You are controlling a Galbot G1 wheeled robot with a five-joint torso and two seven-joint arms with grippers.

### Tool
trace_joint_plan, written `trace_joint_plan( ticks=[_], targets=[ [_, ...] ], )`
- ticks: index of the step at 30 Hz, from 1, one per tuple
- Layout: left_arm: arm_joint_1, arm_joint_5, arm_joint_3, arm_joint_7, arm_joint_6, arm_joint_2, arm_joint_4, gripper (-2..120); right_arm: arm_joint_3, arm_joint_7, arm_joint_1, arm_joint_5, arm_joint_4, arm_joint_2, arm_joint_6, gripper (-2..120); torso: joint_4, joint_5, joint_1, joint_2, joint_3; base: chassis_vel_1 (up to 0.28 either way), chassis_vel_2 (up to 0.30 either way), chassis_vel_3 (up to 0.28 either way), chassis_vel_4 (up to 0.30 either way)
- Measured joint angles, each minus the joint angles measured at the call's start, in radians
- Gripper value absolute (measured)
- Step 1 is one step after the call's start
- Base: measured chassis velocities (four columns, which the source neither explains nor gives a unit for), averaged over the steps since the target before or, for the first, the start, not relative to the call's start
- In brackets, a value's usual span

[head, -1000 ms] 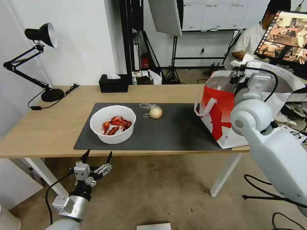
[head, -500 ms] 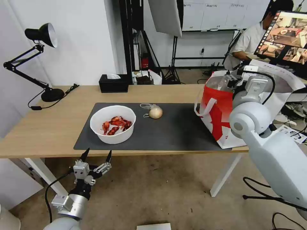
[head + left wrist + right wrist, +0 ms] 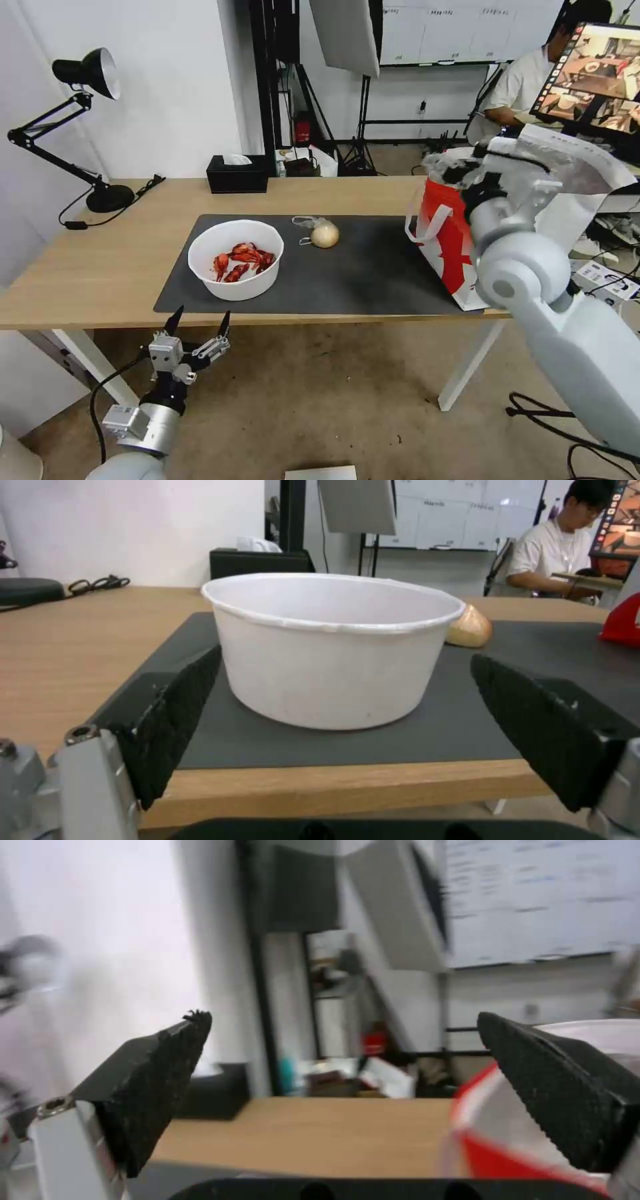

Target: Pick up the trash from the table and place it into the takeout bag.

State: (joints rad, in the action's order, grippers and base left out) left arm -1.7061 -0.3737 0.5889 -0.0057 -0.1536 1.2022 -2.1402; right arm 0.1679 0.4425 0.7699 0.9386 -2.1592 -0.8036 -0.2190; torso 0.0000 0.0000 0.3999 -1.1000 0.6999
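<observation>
my table: light wood, white legs | on it: dark grey mat, black lamp, black tissue box | mat held white bowl, bagged beige ball, takeout bag

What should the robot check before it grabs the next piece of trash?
1. Left gripper open, in front of the table edge: ok.
2. White bowl upright on the grey mat, facing the left gripper: ok.
3. Beige ball in its bag on the mat, apart from the bowl: ok.
4. Takeout bag standing, top open: ok.
5. Right gripper empty and open by the bag: ok.
6. Room left inside the bag: cannot tell.
</observation>
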Motion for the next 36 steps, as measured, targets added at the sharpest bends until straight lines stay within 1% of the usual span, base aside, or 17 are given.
trace_joint_plan(
  ticks=[1,2,4,6,7,10,11,14,15,18,19,23,24,26,27,31,36],
  targets=[
    [-0.001,0.0,0.001,0.0,-0.001,0.001,-0.001,100,0.006,-0.038,0.029,-0.007,-0.014,0.01,0.015,100,0.0,0.0,0.0,0.0,0.0,0.0,0.0,0.0,0.0],
    [-0.001,0.0,0.001,0.0,-0.001,0.001,-0.001,100,0.006,-0.038,0.029,-0.007,-0.014,0.01,0.015,100,0.0,0.0,0.0,0.0,0.0,0.0,0.0,0.0,0.0],
    [-0.003,0.0,0.001,0.002,-0.005,0.006,-0.002,100,0.026,-0.125,0.099,-0.02,-0.046,0.034,0.052,100,0.0,0.0001,0.0,0.0,0.0,0.0,0.0,0.0,0.0],
    [-0.006,0.001,0.001,0.007,-0.014,0.013,-0.002,100,0.038,-0.172,0.153,-0.034,-0.066,0.049,0.088,100,0.0,-0.0002,0.0,0.0,0.0,0.0,0.0,0.0,0.0],
    [-0.006,0.001,0.001,0.007,-0.014,0.013,-0.002,100,0.038,-0.172,0.153,-0.034,-0.066,0.049,0.088,100,0.0,-0.0002,0.0,0.0,0.0,0.0,0.0,0.0,0.0],
    [-0.024,0.016,0.007,0.017,-0.03,0.025,-0.002,100,0.075,-0.248,0.298,-0.094,-0.092,0.059,0.174,100,0.0001,-0.0001,0.0,0.0,0.0,0.0,0.0,0.0,0.0],
    [-0.024,0.016,0.007,0.017,-0.03,0.025,-0.002,100,0.075,-0.248,0.298,-0.094,-0.092,0.059,0.174,100,0.0001,-0.0001,0.0,0.0,0.0,0.0,0.0,0.0,0.0],
    [-0.046,0.037,0.013,0.026,-0.033,0.036,-0.003,100,0.117,-0.31,0.454,-0.184,-0.086,0.045,0.282,100,0.0,0.0,0.0,0.0,0.0,0.0,0.0,0.0,0.0],
    [-0.046,0.037,0.013,0.026,-0.033,0.036,-0.003,100,0.117,-0.31,0.454,-0.184,-0.086,0.045,0.282,100,0.0,0.0,0.0,0.0,0.0,0.0,0.0,0.0,0.0],
    [-0.063,0.052,0.021,0.031,-0.033,0.043,-0.002,100,0.163,-0.354,0.595,-0.272,-0.057,0.006,0.388,100,0.0001,0.0,0.0,0.0,0.0,0.0,0.0,0.0,0.0],
    [-0.063,0.052,0.021,0.031,-0.033,0.043,-0.002,100,0.163,-0.354,0.595,-0.272,-0.057,0.006,0.388,100,0.0001,0.0,0.0,0.0,0.0,0.0,0.0,0.0,0.0],
    [-0.081,0.057,0.028,0.044,-0.033,0.047,0.003,100,0.204,-0.395,0.77,-0.37,0.013,-0.064,0.507,100,-0.0001,0.0001,0.0,0.0,0.0,0.0,0.0,0.0,0.0],
    [-0.081,0.057,0.028,0.044,-0.033,0.047,0.003,100,0.204,-0.395,0.77,-0.37,0.013,-0.064,0.507,100,-0.0001,0.0001,0.0,0.0,0.0,0.0,0.0,0.0,0.0],
    [-0.087,0.068,0.027,0.052,-0.033,0.052,0.017,100,0.208,-0.407,0.835,-0.411,0.053,-0.102,0.544,100,-0.0001,0.0,0.0,0.0,0.0,0.0,0.0,0.0,0.0],
    [-0.087,0.068,0.027,0.052,-0.033,0.052,0.017,100,0.208,-0.407,0.835,-0.411,0.053,-0.102,0.544,100,-0.0001,0.0,0.0,0.0,0.0,0.0,0.0,0.0,0.0],
    [-0.1,0.087,0.024,0.062,-0.033,0.069,0.053,100,0.193,-0.417,0.896,-0.482,0.136,-0.164,0.589,100,-0.0001,0.0001,0.0,0.0,0.0,0.0,0.0,0.0,0.0],
    [-0.109,0.09,0.028,0.071,-0.041,0.075,0.075,100,0.172,-0.414,0.896,-0.495,0.162,-0.176,0.588,100,0.0,0.0,0.0,0.0,0.0,0.0,0.0,0.0,0.0]
  ],
)
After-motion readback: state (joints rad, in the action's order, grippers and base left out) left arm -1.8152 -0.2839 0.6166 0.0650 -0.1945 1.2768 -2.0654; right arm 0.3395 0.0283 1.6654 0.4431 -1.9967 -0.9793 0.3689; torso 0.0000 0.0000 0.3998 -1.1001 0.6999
